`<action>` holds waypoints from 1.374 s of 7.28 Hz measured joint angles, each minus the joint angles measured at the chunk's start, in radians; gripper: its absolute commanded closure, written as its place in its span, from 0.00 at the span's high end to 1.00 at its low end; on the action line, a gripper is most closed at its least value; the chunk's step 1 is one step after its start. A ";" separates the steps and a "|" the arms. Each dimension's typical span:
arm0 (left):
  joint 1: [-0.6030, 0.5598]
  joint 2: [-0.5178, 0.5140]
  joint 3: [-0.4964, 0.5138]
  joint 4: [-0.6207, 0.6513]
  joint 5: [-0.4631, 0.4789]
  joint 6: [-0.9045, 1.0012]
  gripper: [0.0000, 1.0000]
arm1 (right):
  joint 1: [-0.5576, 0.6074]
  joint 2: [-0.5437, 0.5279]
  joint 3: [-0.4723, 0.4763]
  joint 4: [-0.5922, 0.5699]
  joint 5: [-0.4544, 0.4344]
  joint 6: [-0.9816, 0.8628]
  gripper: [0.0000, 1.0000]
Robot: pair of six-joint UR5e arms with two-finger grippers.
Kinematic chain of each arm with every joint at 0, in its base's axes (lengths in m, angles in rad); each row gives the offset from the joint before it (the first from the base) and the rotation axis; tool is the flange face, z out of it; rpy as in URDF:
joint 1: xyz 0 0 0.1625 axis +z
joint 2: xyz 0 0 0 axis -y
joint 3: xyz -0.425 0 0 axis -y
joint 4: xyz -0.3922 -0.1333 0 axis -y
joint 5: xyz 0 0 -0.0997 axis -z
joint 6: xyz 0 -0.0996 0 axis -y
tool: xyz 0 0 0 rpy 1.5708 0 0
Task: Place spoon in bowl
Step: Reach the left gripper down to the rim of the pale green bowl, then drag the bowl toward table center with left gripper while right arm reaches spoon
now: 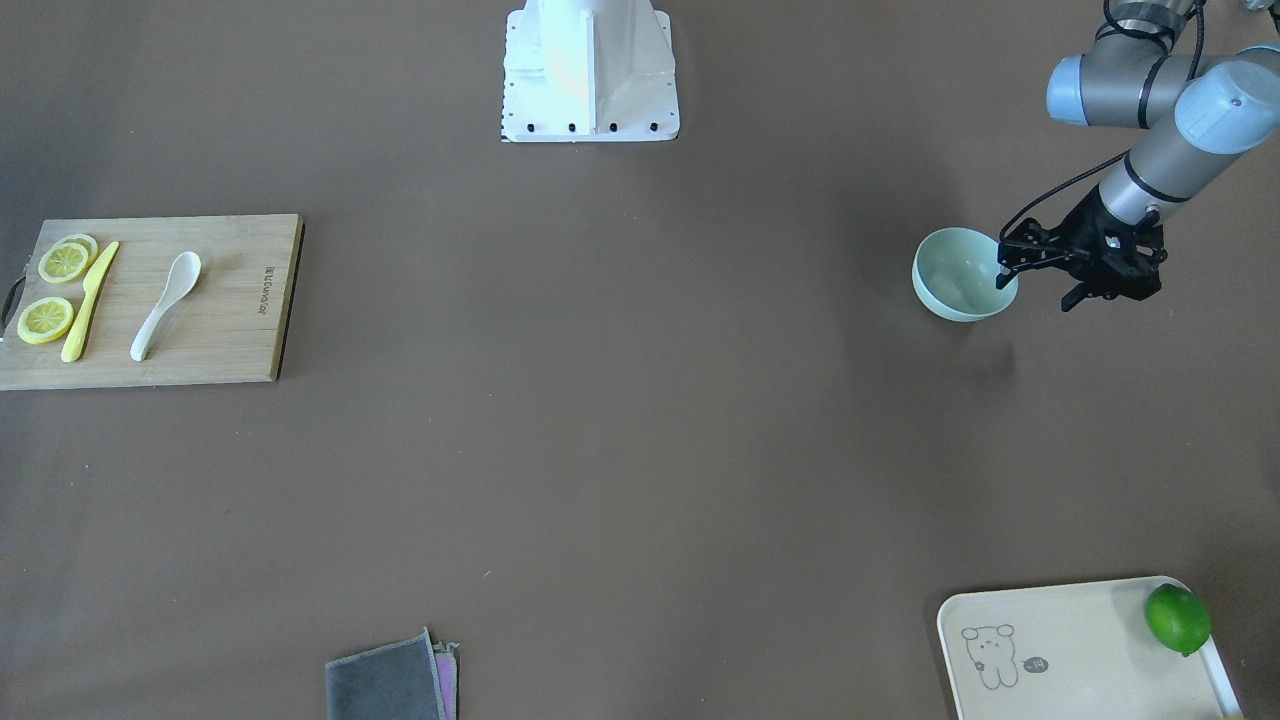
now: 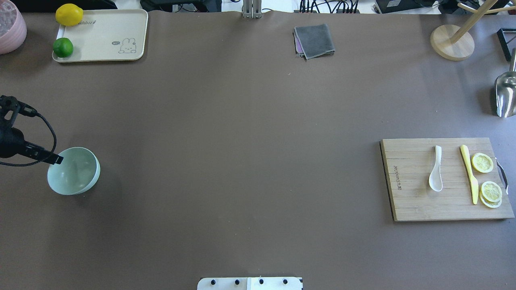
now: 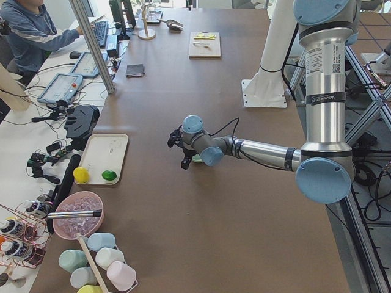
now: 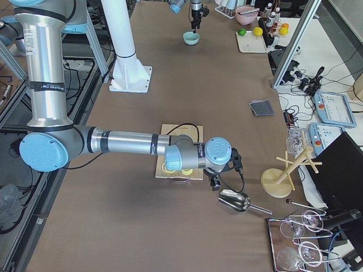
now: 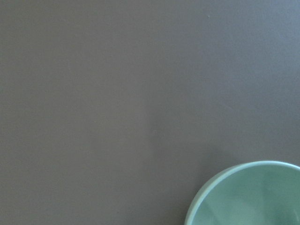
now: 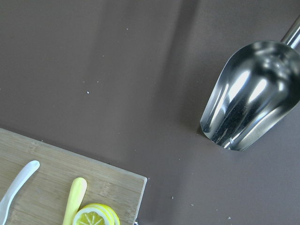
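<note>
While the spoon lies far off, the left tool — unclenched — hangs by the bowl.

Robotics lab, not a real kitchen. Two industrial arms, left arm & right arm, stand by a white pedestal w/ bolt heads in its base plate, at a long counter under a brown mat. Alu frame posts run along the edge. The side bench has teach pendants, a keyboard & loose cables; an operator sits there.
</note>
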 measured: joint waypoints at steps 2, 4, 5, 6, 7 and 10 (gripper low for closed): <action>0.015 0.001 0.014 -0.033 -0.005 -0.006 0.23 | -0.002 0.000 -0.002 0.000 0.012 0.009 0.98; 0.023 0.006 0.013 -0.043 -0.008 -0.007 0.00 | -0.007 0.001 -0.001 0.000 0.017 0.036 0.94; 0.029 0.007 0.011 -0.044 -0.009 -0.007 0.00 | -0.012 0.002 0.000 0.000 0.018 0.056 0.92; 0.033 0.004 0.008 -0.044 -0.024 -0.013 0.00 | -0.020 0.005 0.002 0.000 0.019 0.075 0.90; 0.034 -0.011 -0.002 -0.041 -0.047 -0.075 0.00 | -0.031 0.015 0.005 0.001 0.019 0.110 0.90; 0.065 -0.165 -0.054 0.040 -0.064 -0.398 0.00 | -0.106 0.041 0.064 0.003 0.004 0.317 0.90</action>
